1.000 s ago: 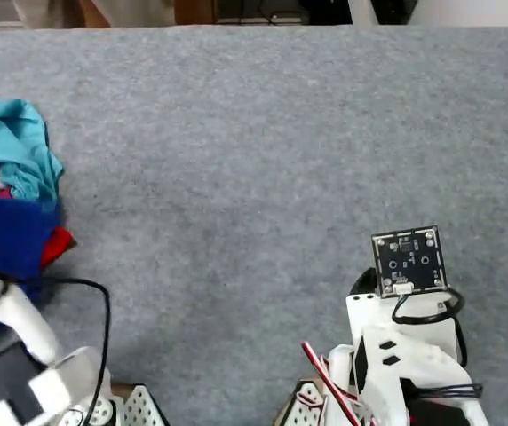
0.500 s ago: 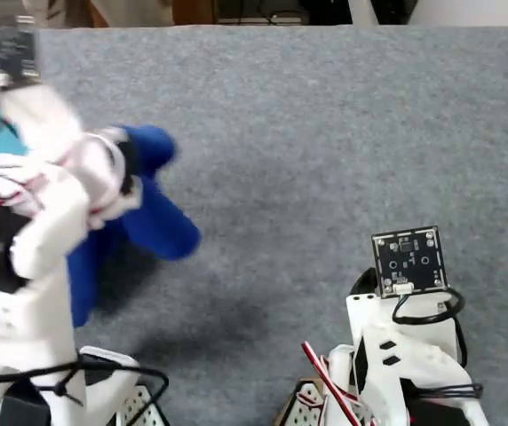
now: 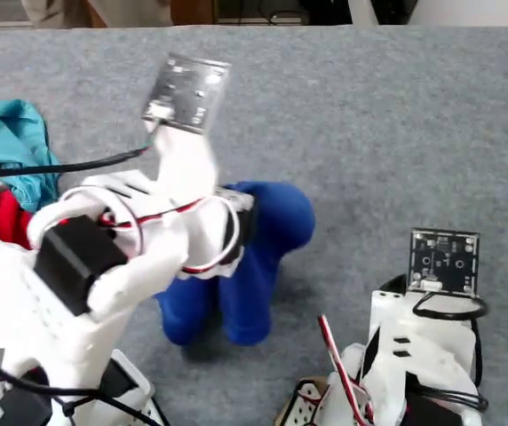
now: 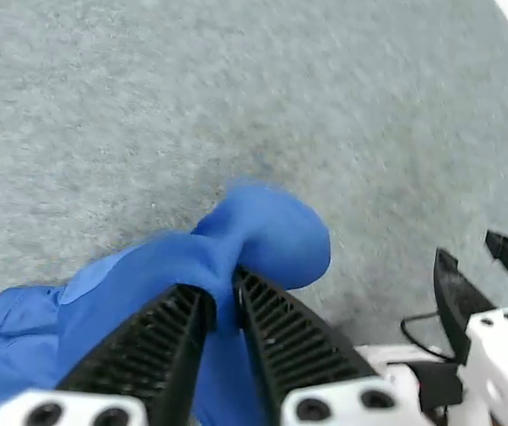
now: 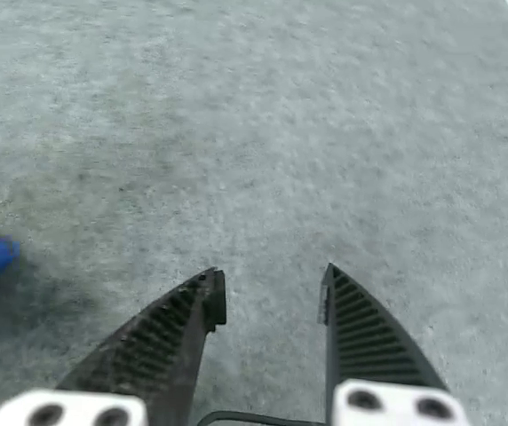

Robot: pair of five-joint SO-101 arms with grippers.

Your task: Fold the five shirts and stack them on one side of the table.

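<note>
Blue shirt (image 3: 254, 266): bunched and hanging in two lobes near the table's (image 3: 369, 115) front middle. Its upper bulge sticks out past the fingers, and its lower folds reach down to the grey surface.
Left end effector (image 4: 223, 286): narrow, pinching a gathered fold at the blue shirt's top. The arm rises from the shirt's left.
Right end effector (image 5: 269, 293): fingers spread with nothing between them, over bare table to the blue shirt's right and apart from it.
Teal shirt (image 3: 10, 133): crumpled, well left of the blue shirt, at the table's edge.
Red shirt (image 3: 5, 217): a scrap showing left of the blue shirt, just under the teal one, partly hidden by the left arm.
</note>
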